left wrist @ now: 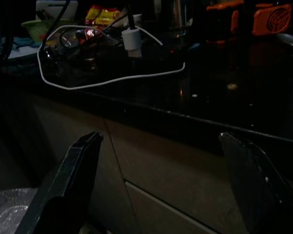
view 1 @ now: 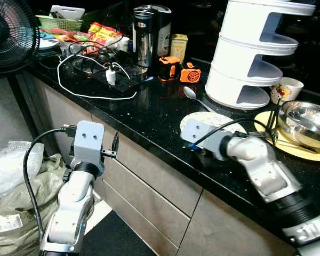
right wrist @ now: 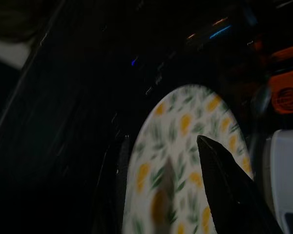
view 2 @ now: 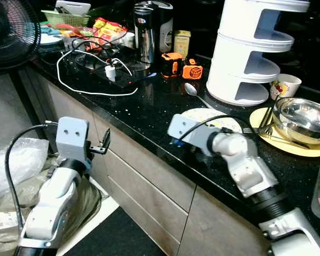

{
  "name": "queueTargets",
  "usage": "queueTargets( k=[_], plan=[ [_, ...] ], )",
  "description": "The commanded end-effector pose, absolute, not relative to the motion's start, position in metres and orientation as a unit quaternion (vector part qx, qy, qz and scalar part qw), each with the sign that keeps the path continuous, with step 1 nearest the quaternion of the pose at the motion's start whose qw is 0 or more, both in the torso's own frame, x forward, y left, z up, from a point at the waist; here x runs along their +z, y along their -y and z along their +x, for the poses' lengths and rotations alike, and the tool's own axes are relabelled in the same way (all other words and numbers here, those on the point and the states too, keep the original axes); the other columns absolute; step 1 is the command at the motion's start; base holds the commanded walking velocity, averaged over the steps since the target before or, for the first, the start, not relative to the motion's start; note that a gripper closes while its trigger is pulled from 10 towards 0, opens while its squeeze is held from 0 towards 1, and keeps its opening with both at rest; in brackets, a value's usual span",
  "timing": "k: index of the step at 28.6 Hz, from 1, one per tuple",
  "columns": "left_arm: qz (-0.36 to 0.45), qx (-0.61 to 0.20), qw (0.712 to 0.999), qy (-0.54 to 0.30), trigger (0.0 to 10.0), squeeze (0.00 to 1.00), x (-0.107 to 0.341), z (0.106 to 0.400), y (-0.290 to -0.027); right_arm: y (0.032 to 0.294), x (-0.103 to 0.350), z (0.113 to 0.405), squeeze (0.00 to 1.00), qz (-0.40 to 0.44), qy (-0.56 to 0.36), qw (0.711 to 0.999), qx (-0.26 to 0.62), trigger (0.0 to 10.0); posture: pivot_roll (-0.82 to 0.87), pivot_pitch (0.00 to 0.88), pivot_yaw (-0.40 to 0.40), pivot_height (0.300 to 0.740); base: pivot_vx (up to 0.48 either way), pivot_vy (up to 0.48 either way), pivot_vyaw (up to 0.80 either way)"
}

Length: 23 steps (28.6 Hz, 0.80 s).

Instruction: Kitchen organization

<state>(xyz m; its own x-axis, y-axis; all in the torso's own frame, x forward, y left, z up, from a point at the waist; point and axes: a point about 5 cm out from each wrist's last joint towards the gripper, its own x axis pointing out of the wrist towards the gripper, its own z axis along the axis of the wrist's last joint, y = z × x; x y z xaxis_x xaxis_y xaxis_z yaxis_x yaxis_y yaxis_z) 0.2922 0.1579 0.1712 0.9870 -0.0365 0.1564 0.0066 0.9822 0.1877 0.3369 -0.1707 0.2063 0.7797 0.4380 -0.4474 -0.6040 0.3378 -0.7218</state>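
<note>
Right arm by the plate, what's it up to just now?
The right gripper is at the near edge of the patterned plate on the black counter, fingers open and straddling its rim, not yet closed on it. The left gripper is held open at about counter-top height, in front of the drawers. A steel bowl sits on a yellow plate beside it.

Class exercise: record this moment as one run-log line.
right gripper: open, straddling patterned plate rim | left gripper: open, idle before drawers | plate flat on counter
</note>
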Motion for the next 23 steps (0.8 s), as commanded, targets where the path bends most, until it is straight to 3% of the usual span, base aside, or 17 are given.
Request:
queueTargets(
  k=[1, 7, 22, 23],
  plan=[
    [0.087, -0.014, 0.994, 0.069, 10.0, 0.00, 0.166, 0.291, -0.158, 0.176, 0.204, 0.333, 0.00, -0.478, -0.106, 0.808, 0.329, 10.0, 0.07, 0.000, -0.052, 0.740, 0.000, 0.000, 0.00],
    [0.086, -0.016, 0.994, 0.069, 10.0, 0.00, 0.166, 0.291, -0.157, 0.195, 0.202, 0.327, 0.00, -0.492, -0.144, 0.798, 0.317, 10.0, 0.06, 0.000, -0.045, 0.740, 0.000, 0.000, 0.00],
    [0.084, -0.014, 0.994, 0.069, 10.0, 0.00, 0.167, 0.290, -0.157, 0.197, 0.181, 0.321, 0.00, -0.511, -0.210, 0.785, 0.282, 10.0, 0.06, 0.000, -0.049, 0.740, 0.000, 0.000, 0.00],
    [0.083, -0.015, 0.994, 0.069, 10.0, 0.00, 0.167, 0.290, -0.157, 0.196, 0.178, 0.319, 0.00, -0.506, -0.226, 0.784, 0.278, 1.3, 0.06, 0.000, -0.049, 0.740, 0.000, 0.000, 0.00]
  ],
)
